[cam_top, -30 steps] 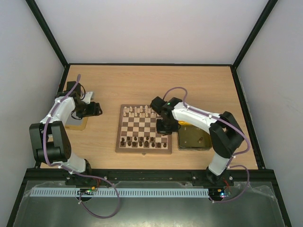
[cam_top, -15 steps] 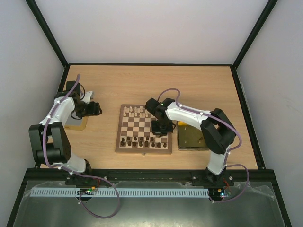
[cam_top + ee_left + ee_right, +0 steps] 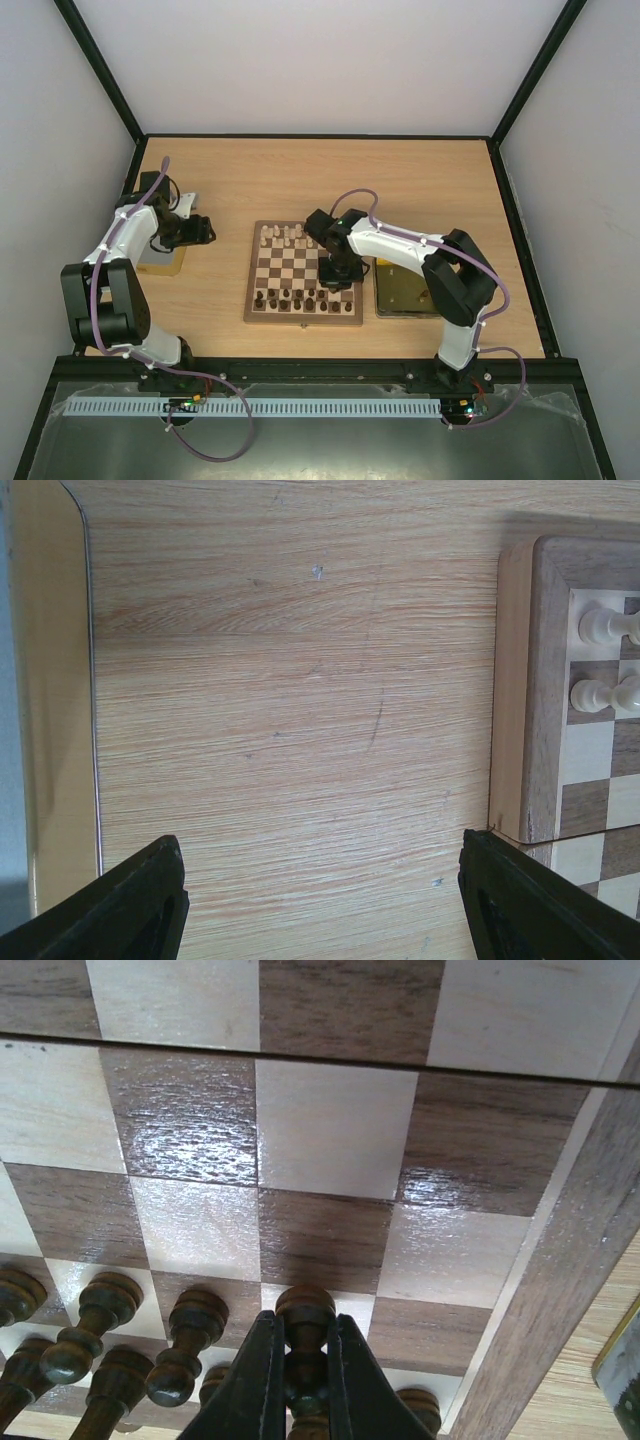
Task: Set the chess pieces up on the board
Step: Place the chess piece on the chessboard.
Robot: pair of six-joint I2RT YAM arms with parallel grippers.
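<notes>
The right claw (image 3: 300, 1360) pinches one dark chess piece (image 3: 305, 1308), standing straight up, bottom middle of its picture. The board (image 3: 330, 1150) lies just under it, so this arm is nearer. The left claw (image 3: 325, 905), fingers spread wide, sits off the board's left.

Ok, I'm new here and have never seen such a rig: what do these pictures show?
Two robot arms are bolted at the near edge of a table. The wide picture looks down from above; the other two come from a camera on each wrist. On it lie a chessboard, pale pieces at its far side, dark pieces at its near side, and a gold tray to its right. The right end effector is shut on a dark piece; the left end effector is open and empty beside the chessboard.
</notes>
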